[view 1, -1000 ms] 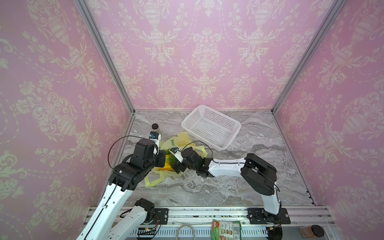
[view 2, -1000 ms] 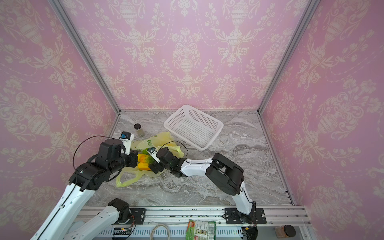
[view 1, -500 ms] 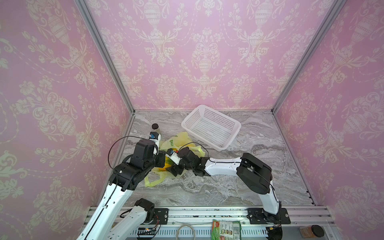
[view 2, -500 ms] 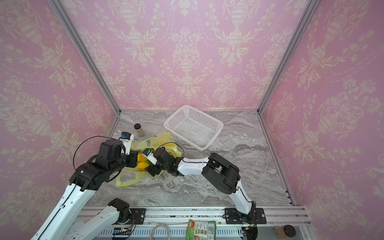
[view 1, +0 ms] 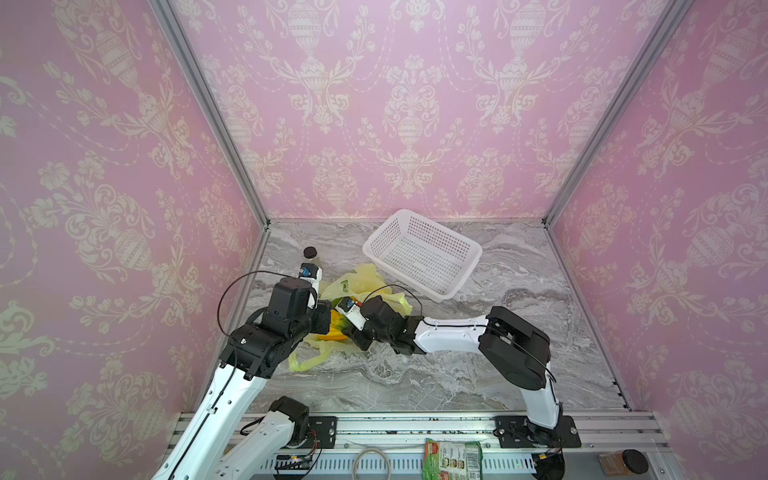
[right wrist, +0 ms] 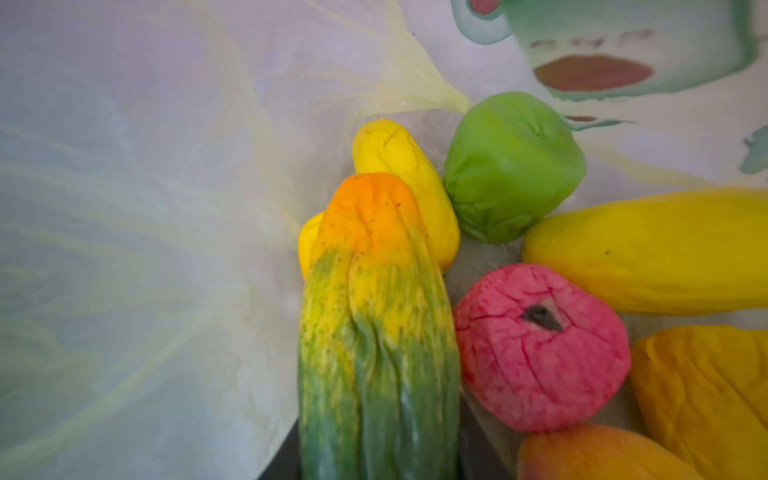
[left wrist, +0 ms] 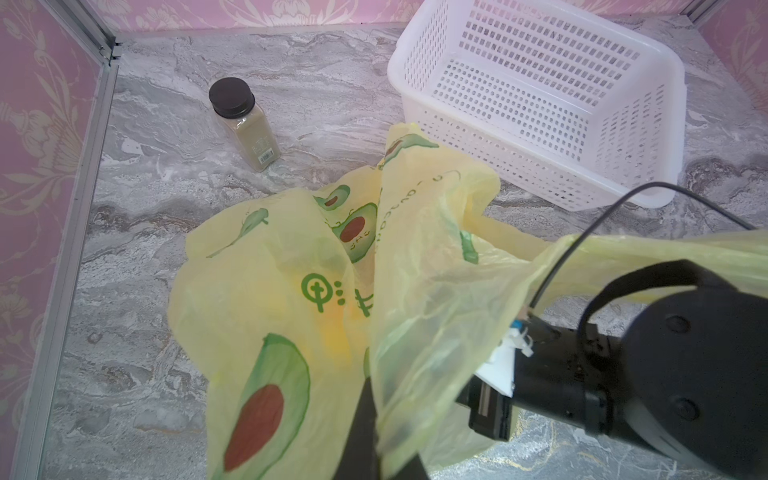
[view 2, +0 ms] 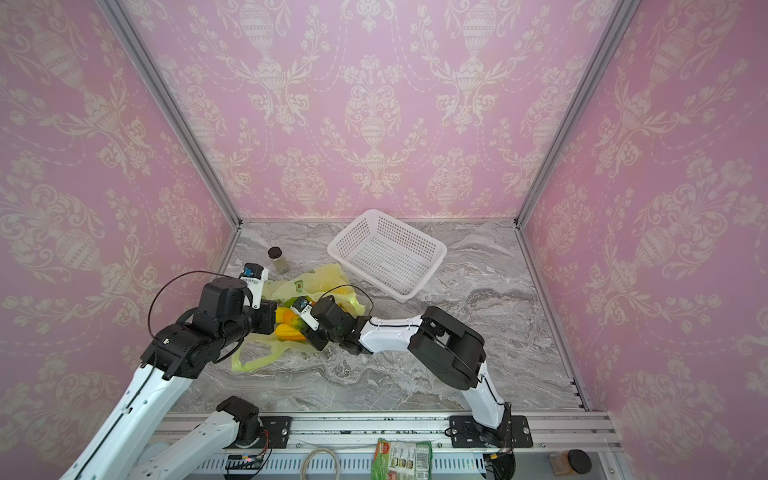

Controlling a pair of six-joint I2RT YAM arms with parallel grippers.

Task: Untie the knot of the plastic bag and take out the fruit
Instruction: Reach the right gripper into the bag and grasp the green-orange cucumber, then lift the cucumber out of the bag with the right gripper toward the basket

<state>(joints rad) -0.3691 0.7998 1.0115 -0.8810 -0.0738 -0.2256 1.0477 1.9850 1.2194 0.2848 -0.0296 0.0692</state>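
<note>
The thin translucent yellow-green plastic bag [view 1: 365,279] lies open on the grey marbled bench [view 1: 415,374], toward 8 o'clock from the bench's middle in both top views. Inside it, the wrinkled green-orange toy fruit [right wrist: 374,332] is pinched by the right end effector [view 2: 305,332], with a pink bumpy ball [right wrist: 540,345] touching it. The bag's film is pinched by the left end effector [left wrist: 380,444]. A white perforated plastic basket [view 1: 465,276] stands at 2 o'clock from the bag, and a small black-capped bottle [left wrist: 245,129] at 10 o'clock.
</note>
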